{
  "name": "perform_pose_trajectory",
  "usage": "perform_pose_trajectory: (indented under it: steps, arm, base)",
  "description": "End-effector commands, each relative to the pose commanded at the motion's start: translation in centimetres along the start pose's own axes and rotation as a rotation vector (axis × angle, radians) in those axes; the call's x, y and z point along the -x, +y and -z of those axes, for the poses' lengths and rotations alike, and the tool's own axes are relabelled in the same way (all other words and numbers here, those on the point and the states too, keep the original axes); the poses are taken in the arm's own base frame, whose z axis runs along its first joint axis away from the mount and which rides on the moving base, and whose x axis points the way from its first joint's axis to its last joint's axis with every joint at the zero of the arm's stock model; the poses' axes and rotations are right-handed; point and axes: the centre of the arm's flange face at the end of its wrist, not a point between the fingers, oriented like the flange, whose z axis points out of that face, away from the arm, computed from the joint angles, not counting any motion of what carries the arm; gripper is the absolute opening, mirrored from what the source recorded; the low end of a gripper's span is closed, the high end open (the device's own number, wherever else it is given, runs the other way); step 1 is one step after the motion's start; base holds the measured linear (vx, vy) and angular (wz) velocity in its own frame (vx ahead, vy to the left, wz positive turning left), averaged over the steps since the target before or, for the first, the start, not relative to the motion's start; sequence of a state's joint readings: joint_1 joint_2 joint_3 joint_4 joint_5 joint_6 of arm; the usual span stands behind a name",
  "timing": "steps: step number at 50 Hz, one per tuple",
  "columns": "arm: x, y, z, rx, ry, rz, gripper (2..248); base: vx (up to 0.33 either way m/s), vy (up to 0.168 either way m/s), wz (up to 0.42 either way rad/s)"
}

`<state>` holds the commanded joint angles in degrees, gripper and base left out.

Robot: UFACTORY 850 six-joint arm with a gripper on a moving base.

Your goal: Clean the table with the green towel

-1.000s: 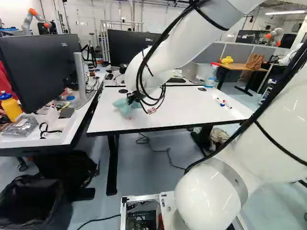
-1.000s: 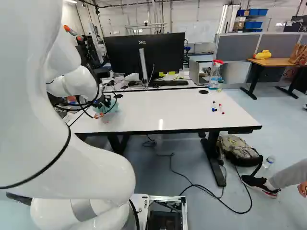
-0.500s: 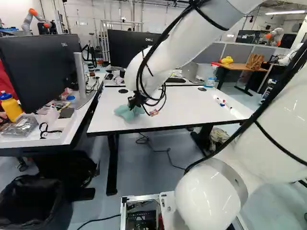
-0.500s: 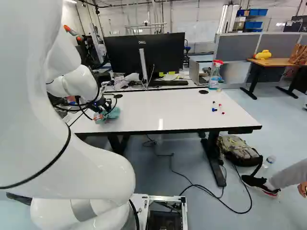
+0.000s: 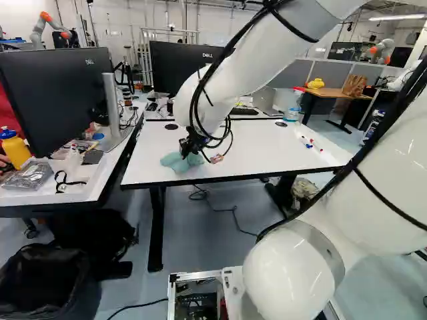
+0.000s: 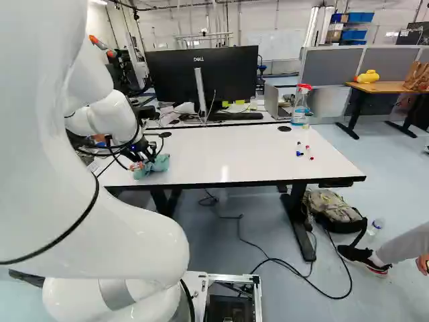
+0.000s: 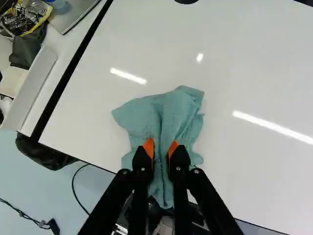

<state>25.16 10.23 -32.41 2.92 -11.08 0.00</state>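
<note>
Two monitors (image 5: 57,100) stand near the white table (image 5: 267,150).

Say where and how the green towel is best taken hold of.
Take the green towel probably from above, by its raised middle fold, one finger each side: the cloth spreads low around that ridge. The pincer grips that fold now.

The arm (image 5: 243,70) is glossy white — round-jointed, with black cables (image 5: 230,48).
</note>
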Motion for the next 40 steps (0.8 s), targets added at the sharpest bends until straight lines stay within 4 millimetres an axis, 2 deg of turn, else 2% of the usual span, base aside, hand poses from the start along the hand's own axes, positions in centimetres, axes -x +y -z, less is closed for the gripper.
perform_pose_trajectory:
  steps: [11, 33, 40]
  arm:
    - [0.0, 0.0, -0.4, 0.000, -0.010, 0.000, 51]
    - [0.2, 0.0, -3.2, 0.004, -0.077, -0.001, 51]
    - [0.2, 0.0, -3.2, 0.004, -0.077, -0.001, 51]
  base:
    - [0.000, 0.000, 0.000]
    - [0.000, 0.000, 0.000]
    - [0.000, 0.000, 0.000]
